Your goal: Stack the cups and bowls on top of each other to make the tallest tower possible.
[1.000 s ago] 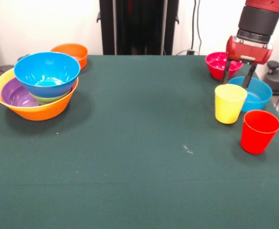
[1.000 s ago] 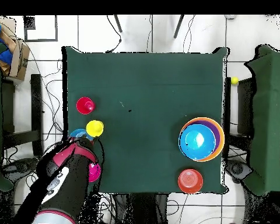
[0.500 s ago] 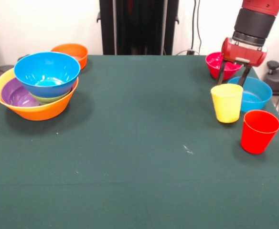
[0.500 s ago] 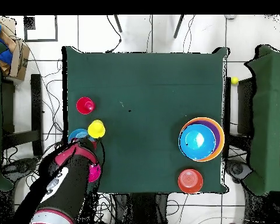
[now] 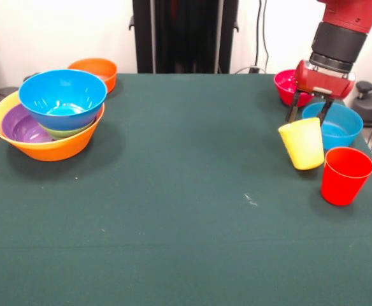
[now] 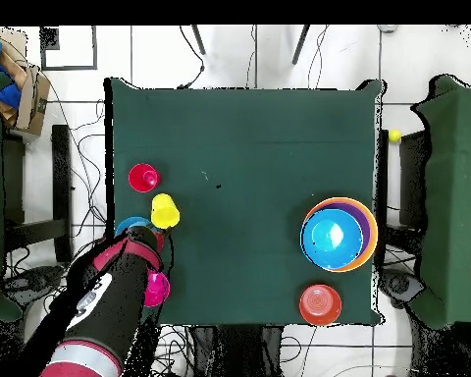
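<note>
My gripper [image 5: 307,119] is open at the rim of the yellow cup [image 5: 302,145], which is tilted, its base partly off the table. In the overhead view the gripper [image 6: 155,234] sits right behind the yellow cup [image 6: 165,211]. The red cup [image 5: 345,175] stands upright just right of it, also seen from overhead [image 6: 143,178]. A blue bowl [image 5: 342,125] and a pink-red bowl [image 5: 287,83] lie behind the gripper. The tower [image 5: 52,115] at the left is a large yellow-orange bowl [image 5: 49,149] holding a purple bowl [image 5: 21,124], a green bowl [image 5: 68,132] and a blue bowl [image 5: 62,97].
A small orange bowl [image 5: 95,71] sits at the far left corner behind the tower, also seen from overhead [image 6: 320,304]. The green table [image 5: 173,210] ends close to the right of the red cup. The robot's pedestal [image 5: 185,35] stands at the far side.
The gripper drew the yellow cup left and toward the table's middle, then tipped it. The other cups and bowls have not moved.
</note>
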`<state>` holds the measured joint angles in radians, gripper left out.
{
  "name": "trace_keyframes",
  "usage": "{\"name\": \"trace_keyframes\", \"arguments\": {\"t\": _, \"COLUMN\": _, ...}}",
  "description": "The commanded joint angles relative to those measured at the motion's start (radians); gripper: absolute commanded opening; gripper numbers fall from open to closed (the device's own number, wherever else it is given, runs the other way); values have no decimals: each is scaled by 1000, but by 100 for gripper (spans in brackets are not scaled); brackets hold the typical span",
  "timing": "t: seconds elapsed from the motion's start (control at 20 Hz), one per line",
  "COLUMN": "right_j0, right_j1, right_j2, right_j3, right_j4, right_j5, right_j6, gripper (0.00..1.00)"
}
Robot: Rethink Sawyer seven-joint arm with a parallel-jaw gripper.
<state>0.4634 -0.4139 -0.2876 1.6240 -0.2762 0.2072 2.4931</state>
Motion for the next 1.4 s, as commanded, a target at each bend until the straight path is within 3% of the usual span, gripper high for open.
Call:
{"name": "trace_keyframes", "arguments": {"t": 0.05, "right_j0": 0, "right_j1": 18, "right_j2": 86, "right_j3": -82, "right_j4": 44, "right_j5": 114, "right_j6": 43, "gripper": 100}}
{"name": "trace_keyframes", "arguments": {"t": 0.65, "right_j0": -22, "right_j1": -20, "right_j2": 113, "right_j3": -60, "right_j4": 42, "right_j5": 122, "right_j6": 27, "gripper": 100}}
{"name": "trace_keyframes", "arguments": {"t": 1.4, "right_j0": -102, "right_j1": -120, "right_j2": 188, "right_j3": -14, "right_j4": 18, "right_j5": 157, "right_j6": -39, "gripper": 100}}
